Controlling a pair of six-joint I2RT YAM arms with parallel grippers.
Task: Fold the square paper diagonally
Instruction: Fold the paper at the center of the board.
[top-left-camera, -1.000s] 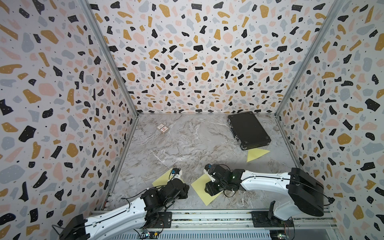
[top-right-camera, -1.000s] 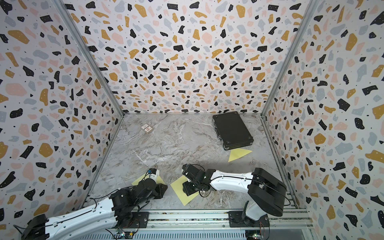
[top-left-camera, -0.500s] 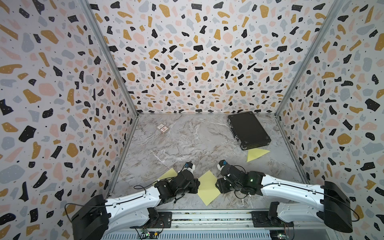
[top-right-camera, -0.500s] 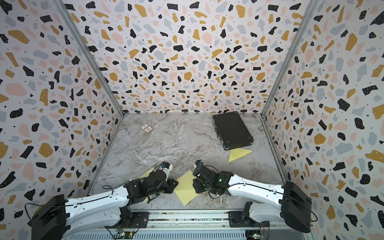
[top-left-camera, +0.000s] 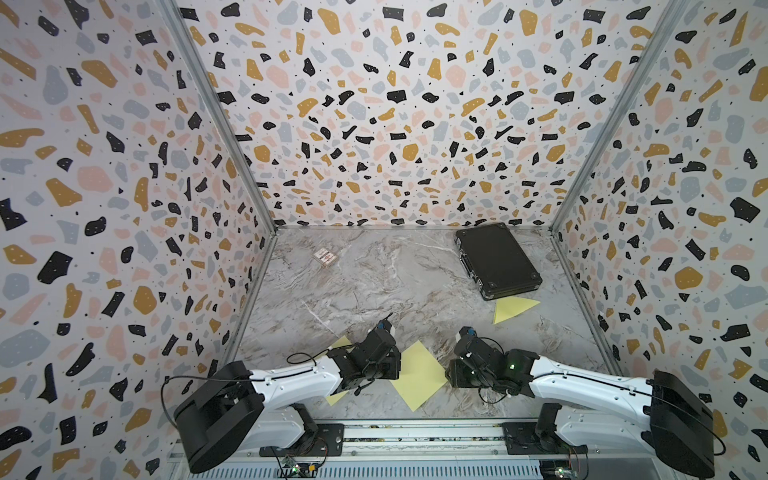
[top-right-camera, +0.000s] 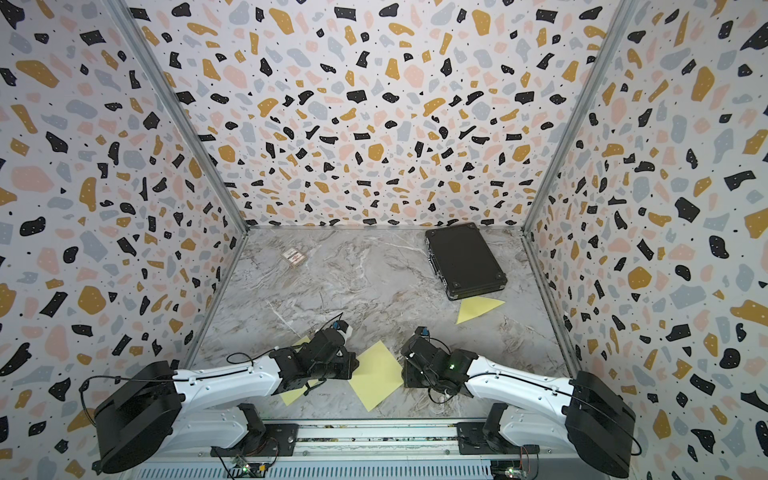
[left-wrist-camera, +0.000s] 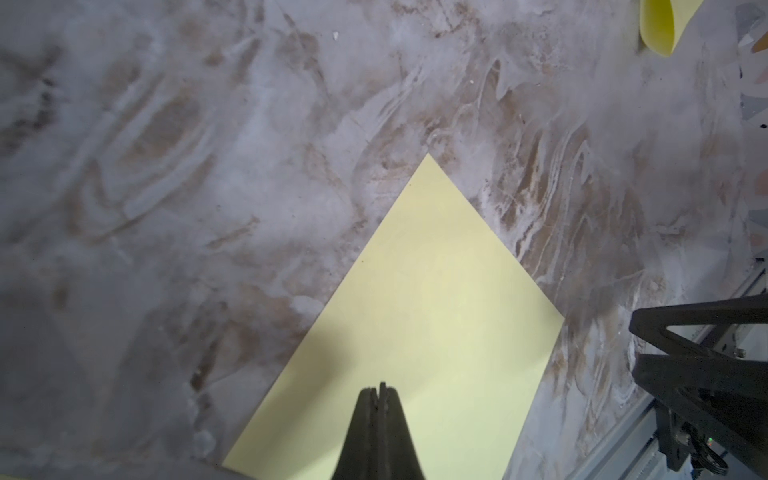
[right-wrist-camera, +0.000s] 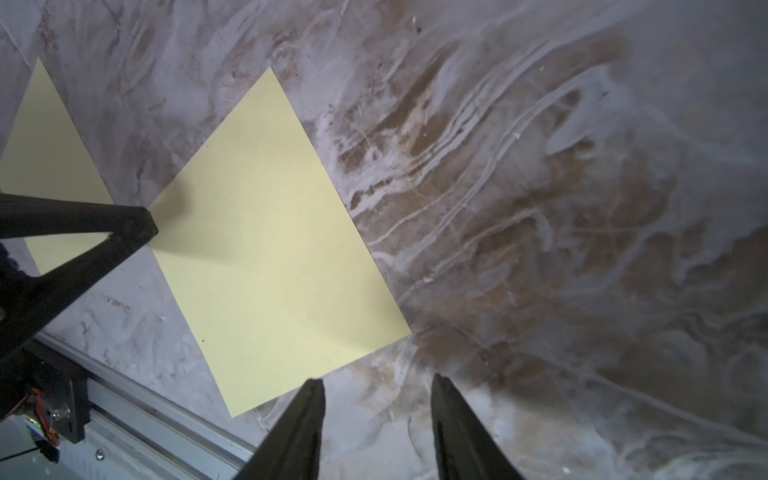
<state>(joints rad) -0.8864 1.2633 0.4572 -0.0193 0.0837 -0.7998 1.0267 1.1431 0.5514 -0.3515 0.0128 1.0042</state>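
The square yellow paper (top-left-camera: 419, 374) (top-right-camera: 376, 374) lies flat near the table's front edge, one corner pointing away from me. My left gripper (top-left-camera: 395, 365) (left-wrist-camera: 380, 388) is shut, and its tip rests over the paper's left corner (right-wrist-camera: 174, 216) with nothing between the jaws. My right gripper (top-left-camera: 451, 374) (right-wrist-camera: 378, 380) stands open just off the paper's right corner, over bare marble. Both wrist views show the sheet (left-wrist-camera: 415, 311) (right-wrist-camera: 270, 249) unfolded.
A second yellow sheet (top-left-camera: 338, 345) lies partly under my left arm. A folded yellow triangle (top-left-camera: 513, 309) sits at the front of a black case (top-left-camera: 496, 259) at the back right. A small card pack (top-left-camera: 325, 256) lies at the back left. A metal rail (top-left-camera: 415, 432) borders the front.
My left gripper moved right from the second sheet to the square paper's left corner and shut. My right gripper slid right, off the paper, to its right corner.
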